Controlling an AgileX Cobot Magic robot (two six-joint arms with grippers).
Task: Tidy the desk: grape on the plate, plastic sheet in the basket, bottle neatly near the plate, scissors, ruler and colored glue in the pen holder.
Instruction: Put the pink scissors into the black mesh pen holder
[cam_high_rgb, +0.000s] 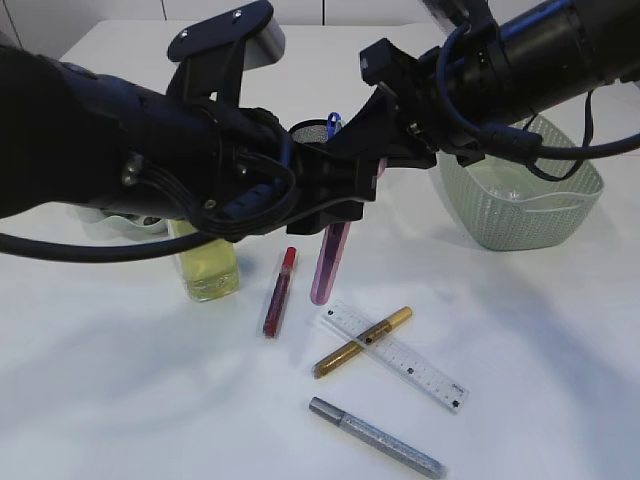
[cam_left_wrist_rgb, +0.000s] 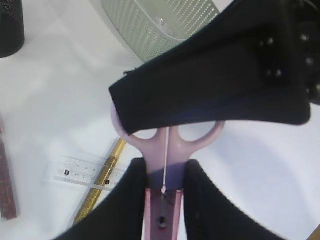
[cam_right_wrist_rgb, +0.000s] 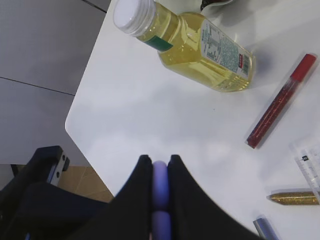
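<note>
Now, hand-over: both arms meet above the middle of the counter (cam_high_rgb: 120, 400) with the scissors (cam_high_rgb: 331, 262) hanging blades-down between them.
Left pincer (cam_left_wrist_rgb: 165, 200): clamped on the pink sheathed blades — the wrist view shows its fingers pressed to either side just below the handle loops.
Right pincer (cam_right_wrist_rgb: 160, 190): closed on a lilac handle loop, fingers touching it on both sides.
Scissors risk: two grips on one thing — if either arm moves before the other lets go, the scissors may twist, slip or drop onto the pens below.
Pen holder (cam_high_rgb: 312, 133): black mesh cup at the far middle, right behind the meeting grippers; I judge a careless swing could knock it over.
Ruler (cam_high_rgb: 396, 356): clear, lying flat near the middle, with the gold glue pen (cam_high_rgb: 362, 341) under it; a falling tool would scatter both, and a flat ruler will be hard to pinch.
Red glue pen (cam_high_rgb: 279, 292): on the counter just left of the dangling blade tip — the likeliest thing to be struck.
Silver glue pen (cam_high_rgb: 376, 437): nearest the front edge, apart from the rest.
Bottle (cam_high_rgb: 207, 267): yellow liquid, left of centre, under the left arm; a low elbow could tip it.
Basket (cam_high_rgb: 520, 195): pale green, far right, under the right arm; the plastic sheet cannot be made out for certain.
Plate and grape: hidden behind the left arm, so I cannot tell.
</note>
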